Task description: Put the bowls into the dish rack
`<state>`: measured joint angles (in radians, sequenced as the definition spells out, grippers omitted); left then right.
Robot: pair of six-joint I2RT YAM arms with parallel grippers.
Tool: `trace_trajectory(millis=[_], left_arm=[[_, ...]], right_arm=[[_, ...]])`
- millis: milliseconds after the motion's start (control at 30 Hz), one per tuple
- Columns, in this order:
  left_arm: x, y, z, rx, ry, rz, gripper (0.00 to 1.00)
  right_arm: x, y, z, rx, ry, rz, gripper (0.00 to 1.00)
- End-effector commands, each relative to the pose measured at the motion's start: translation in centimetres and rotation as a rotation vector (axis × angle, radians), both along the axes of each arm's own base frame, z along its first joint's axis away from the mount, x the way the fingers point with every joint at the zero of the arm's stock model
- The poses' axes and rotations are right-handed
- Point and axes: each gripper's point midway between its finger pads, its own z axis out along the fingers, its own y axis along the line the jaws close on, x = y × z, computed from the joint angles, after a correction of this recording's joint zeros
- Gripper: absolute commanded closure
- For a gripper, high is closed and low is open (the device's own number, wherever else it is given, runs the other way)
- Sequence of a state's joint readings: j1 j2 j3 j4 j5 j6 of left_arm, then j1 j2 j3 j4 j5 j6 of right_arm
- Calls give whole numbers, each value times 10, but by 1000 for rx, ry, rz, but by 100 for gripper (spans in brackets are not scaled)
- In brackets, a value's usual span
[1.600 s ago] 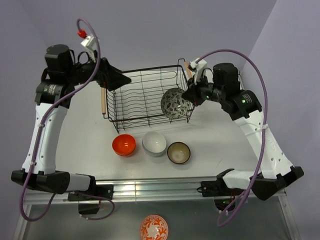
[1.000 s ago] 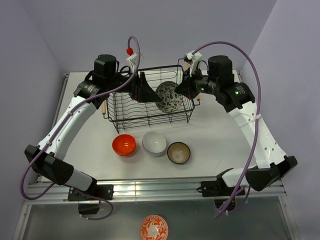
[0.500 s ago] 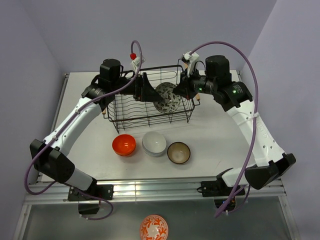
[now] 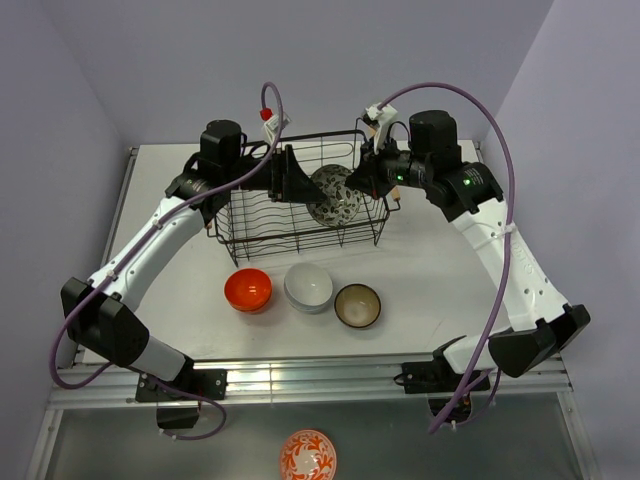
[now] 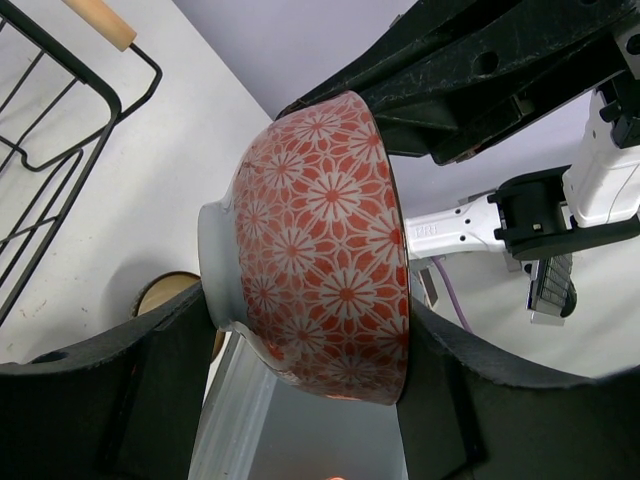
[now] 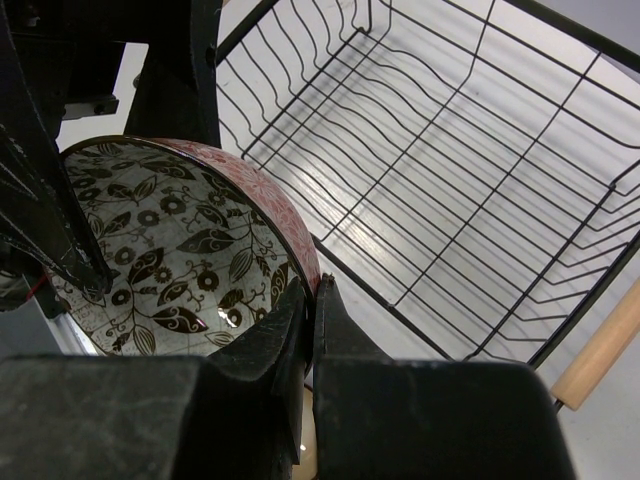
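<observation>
The dark grey-patterned bowl (image 4: 335, 197) hangs on edge over the right part of the black wire dish rack (image 4: 260, 215). Its inside has dark leaves (image 6: 170, 250) and its outside has red flowers (image 5: 320, 240). My right gripper (image 4: 362, 185) is shut on its rim, one finger inside and one outside (image 6: 312, 300). My left gripper (image 4: 300, 185) straddles the bowl (image 5: 305, 330), one finger at its foot and one at its rim, both seeming to touch. An orange bowl (image 4: 248, 289), a white bowl (image 4: 308, 287) and a pale bowl with a dark rim (image 4: 357, 305) stand in a row in front of the rack.
The rack's ridged bottom (image 6: 480, 150) holds nothing that I can see. Its wooden handles show at the left end (image 4: 206, 205) and in the left wrist view (image 5: 100, 20). An orange-and-white patterned bowl (image 4: 307, 455) lies below the table's near rail.
My right gripper carried the patterned bowl left over the rack. My left arm swung in from the left and put its fingers around the bowl. In the last half second, almost nothing moved.
</observation>
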<state>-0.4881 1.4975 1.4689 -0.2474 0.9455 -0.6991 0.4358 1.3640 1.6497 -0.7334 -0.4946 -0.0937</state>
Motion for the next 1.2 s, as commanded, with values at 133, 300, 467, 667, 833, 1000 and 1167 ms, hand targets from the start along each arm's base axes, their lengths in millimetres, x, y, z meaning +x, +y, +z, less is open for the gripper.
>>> trace_trajectory(millis=[133,300,467,667,833,1000,1167], left_arm=[[-13,-3,25,-66,-64,-35,100],[-8,-2,20,-41,-60,0,100],[-5,-1,17,-27,-58,23,100],[1,0,12,-8,-60,53,100],[11,4,8,8,-56,93,100],[24,11,-1,15,-17,137,100],[40,22,-9,21,6,191,100]], right_arm=[[-6,18,29,84,-54,71,100],[-4,18,29,71,-45,69,82],[-2,17,25,70,-33,54,63],[0,17,20,61,-15,47,50],[2,17,18,57,-13,40,32],[11,15,8,40,3,6,12],[15,15,4,29,12,-6,4]])
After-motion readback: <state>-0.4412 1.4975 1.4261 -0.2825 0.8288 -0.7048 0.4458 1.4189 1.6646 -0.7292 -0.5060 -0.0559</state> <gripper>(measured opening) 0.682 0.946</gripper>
